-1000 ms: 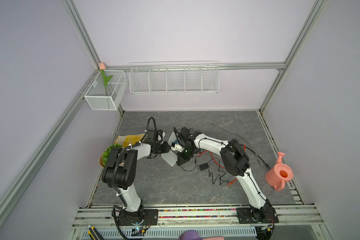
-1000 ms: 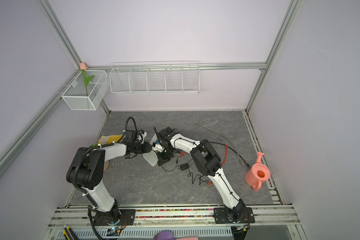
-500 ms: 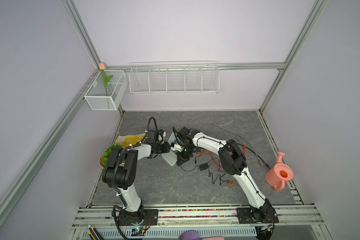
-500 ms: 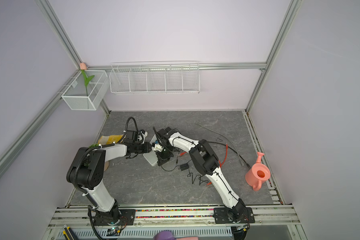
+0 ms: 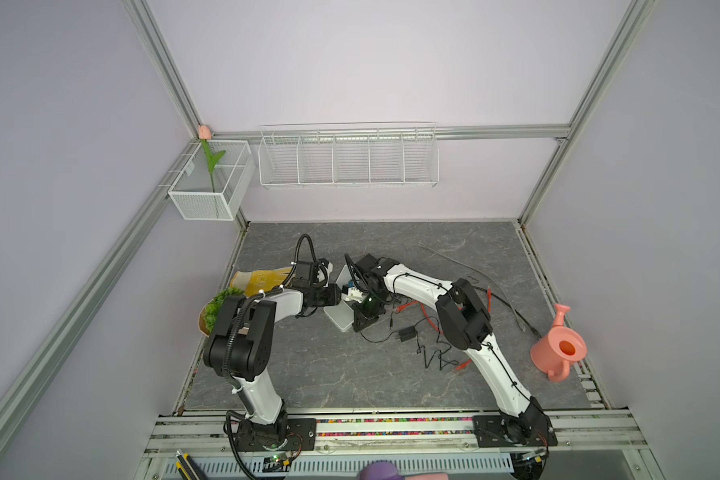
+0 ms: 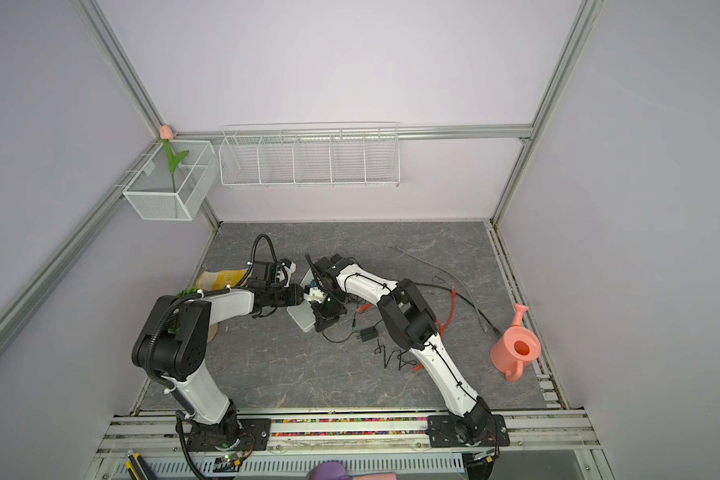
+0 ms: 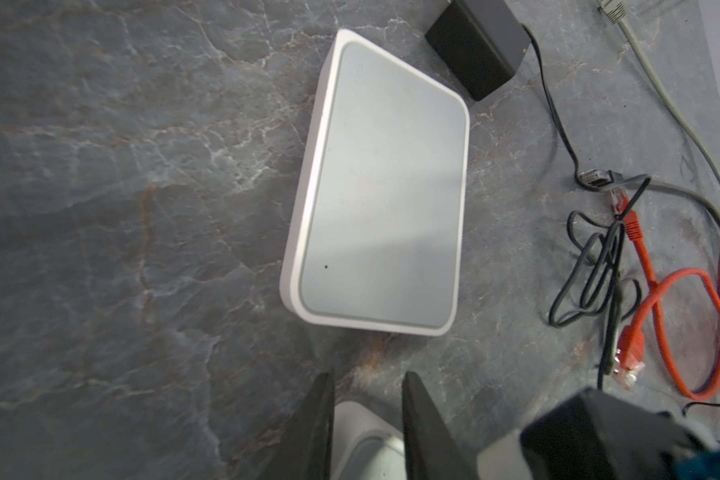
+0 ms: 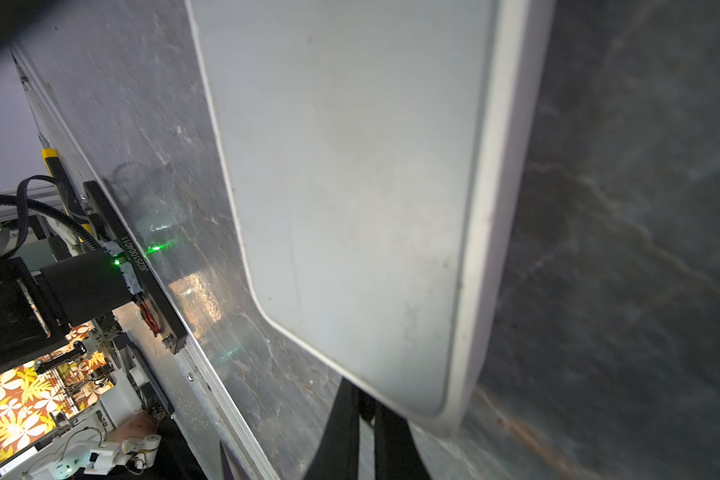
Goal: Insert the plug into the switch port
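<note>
Plug (image 8: 365,405) is pinched in the closed right gripper (image 5: 360,324), held still at the switch (image 7: 381,187) corner; left gripper (image 7: 367,376) is clamped on white casing (image 7: 366,440); seating is judged pending.

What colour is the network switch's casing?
White rim, pale grey top; the switch shows best in the left wrist view.

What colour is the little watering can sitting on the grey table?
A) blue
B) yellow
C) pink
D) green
C: the watering can is pink all over, spout and handle too.
</note>
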Robot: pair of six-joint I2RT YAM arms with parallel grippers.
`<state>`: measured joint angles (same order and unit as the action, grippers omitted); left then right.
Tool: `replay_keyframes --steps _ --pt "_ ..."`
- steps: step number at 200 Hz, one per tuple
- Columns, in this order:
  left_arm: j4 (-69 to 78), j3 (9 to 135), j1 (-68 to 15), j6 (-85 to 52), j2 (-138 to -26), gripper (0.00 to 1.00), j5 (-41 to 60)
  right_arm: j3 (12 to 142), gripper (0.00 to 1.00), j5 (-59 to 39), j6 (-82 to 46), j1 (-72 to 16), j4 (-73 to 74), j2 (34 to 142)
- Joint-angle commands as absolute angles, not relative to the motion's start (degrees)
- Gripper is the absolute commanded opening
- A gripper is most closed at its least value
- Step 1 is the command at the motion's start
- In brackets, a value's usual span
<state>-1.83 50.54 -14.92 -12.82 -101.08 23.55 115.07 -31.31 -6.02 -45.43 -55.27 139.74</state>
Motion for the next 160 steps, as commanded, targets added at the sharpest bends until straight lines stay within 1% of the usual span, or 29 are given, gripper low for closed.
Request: replay_keyframes --steps 1,64,125,160 --pt "-12.72 47.29 -19.42 -13.66 -101.38 0.30 34.00 117.86 0.06 -28.58 -7.55 -43.50 -35.64 141.47" --pt "-12.66 46.85 -19.51 -13.74 -101.00 0.30 33.91 116.84 0.07 -28.16 -9.03 -43.23 -33.93 140.89" --pt "-13.68 47.80 -19.19 -14.00 -100.82 0.29 32.24 109.19 0.06 -29.53 -9.16 -43.22 -29.65 136.19" --pt "-14.19 48.76 -17.47 -14.19 -99.76 0.29 31.69 106.41 0.12 -29.47 -8.80 -43.15 -28.70 134.48"
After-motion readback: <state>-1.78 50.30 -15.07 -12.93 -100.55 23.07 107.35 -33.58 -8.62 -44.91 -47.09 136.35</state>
